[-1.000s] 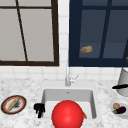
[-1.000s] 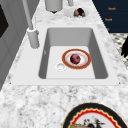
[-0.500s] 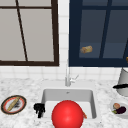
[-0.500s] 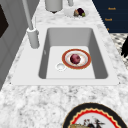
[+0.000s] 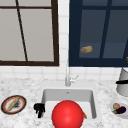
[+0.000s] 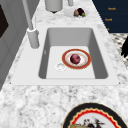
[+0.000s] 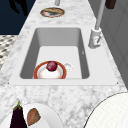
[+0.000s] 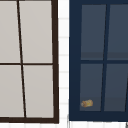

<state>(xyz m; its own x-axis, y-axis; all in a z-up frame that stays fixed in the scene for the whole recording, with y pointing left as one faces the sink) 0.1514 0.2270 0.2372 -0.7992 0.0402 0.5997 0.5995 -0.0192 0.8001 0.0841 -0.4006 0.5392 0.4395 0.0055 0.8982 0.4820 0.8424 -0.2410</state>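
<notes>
A black left hand [image 5: 39,109] is seen at the white sink's [image 5: 47,93] front-left corner, fingers curled downward, nothing held. The round red-rimmed plate [image 6: 76,59] with a dark red fruit [image 6: 75,58] is left untouched in the basin.

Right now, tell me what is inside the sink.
In the sink, a red-rimmed plate lies on the bottom beside the drain, with a dark red round fruit on it. Anything under the plate is covered.

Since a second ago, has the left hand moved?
No. The left hand stays at the sink front-left corner, beside the red ball.
</notes>
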